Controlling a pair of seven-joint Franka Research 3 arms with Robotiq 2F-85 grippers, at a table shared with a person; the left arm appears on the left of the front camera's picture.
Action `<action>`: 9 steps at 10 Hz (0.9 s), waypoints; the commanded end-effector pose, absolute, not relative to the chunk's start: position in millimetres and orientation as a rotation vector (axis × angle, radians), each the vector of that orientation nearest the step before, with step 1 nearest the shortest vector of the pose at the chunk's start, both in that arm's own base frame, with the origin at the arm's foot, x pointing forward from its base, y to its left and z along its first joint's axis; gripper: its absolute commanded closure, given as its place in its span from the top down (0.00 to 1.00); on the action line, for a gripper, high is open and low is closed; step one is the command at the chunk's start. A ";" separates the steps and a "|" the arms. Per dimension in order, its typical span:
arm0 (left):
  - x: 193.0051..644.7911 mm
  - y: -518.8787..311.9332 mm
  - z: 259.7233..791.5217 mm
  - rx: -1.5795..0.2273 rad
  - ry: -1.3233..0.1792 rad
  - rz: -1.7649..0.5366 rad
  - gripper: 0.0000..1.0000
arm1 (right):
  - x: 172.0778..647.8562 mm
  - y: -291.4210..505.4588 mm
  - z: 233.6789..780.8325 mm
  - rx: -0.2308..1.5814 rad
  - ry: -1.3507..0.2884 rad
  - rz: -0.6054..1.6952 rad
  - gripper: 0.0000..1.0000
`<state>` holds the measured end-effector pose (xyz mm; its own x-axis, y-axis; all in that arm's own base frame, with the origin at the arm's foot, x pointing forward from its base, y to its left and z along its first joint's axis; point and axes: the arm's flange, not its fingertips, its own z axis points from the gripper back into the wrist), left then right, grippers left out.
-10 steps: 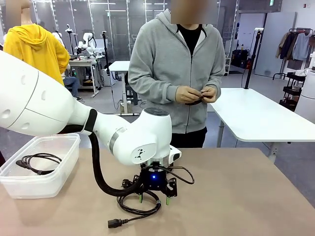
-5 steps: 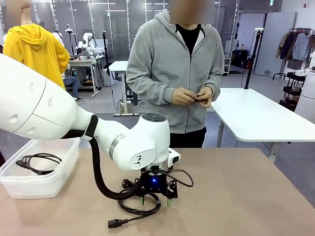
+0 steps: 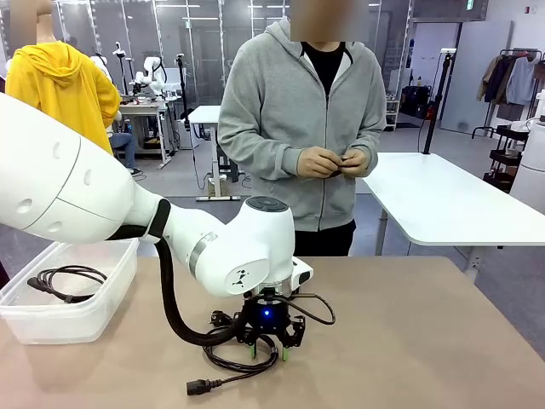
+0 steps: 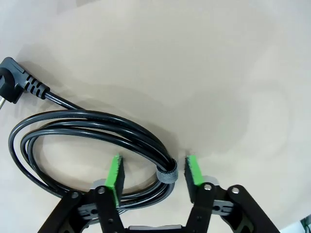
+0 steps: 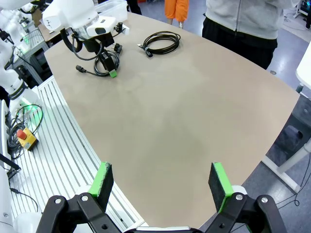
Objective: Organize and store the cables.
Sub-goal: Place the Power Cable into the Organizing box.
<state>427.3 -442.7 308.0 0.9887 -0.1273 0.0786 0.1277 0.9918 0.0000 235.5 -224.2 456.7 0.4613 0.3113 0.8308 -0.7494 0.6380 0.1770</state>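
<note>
We saw the plug (image 4: 12, 82) of the coiled cable (image 4: 97, 124) cut off by the left wrist view's edge, and the coil's near bend sat hidden behind the left gripper (image 4: 153, 166). From the front, whatever the person's hands (image 3: 337, 161) held was too small for us to identify.

I see a smooth, matt tan tabletop (image 4: 218, 73). The cable (image 4: 97, 121) has a glossy black rubbery sheath, bound at three o'clock on its loop by a grey woven cloth strap (image 4: 167, 175). The left gripper (image 4: 153, 166) has pads (image 4: 115, 174) of matt green rubber. At nine o'clock in the front view is a cloudy translucent plastic bin (image 3: 119, 273), and the arm (image 3: 51, 187) has a glossy white shell.
</note>
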 end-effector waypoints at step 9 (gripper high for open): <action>415.5 -439.6 334.3 0.017 -0.102 -0.160 0.00 | 235.4 -224.5 457.5 0.579 -0.877 0.716 1.00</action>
<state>426.0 -442.9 318.7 0.9873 -0.1321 0.0881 0.1325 0.9912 0.0006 235.8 -223.7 457.3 0.4615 0.3142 0.8296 -0.7495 0.6384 0.1752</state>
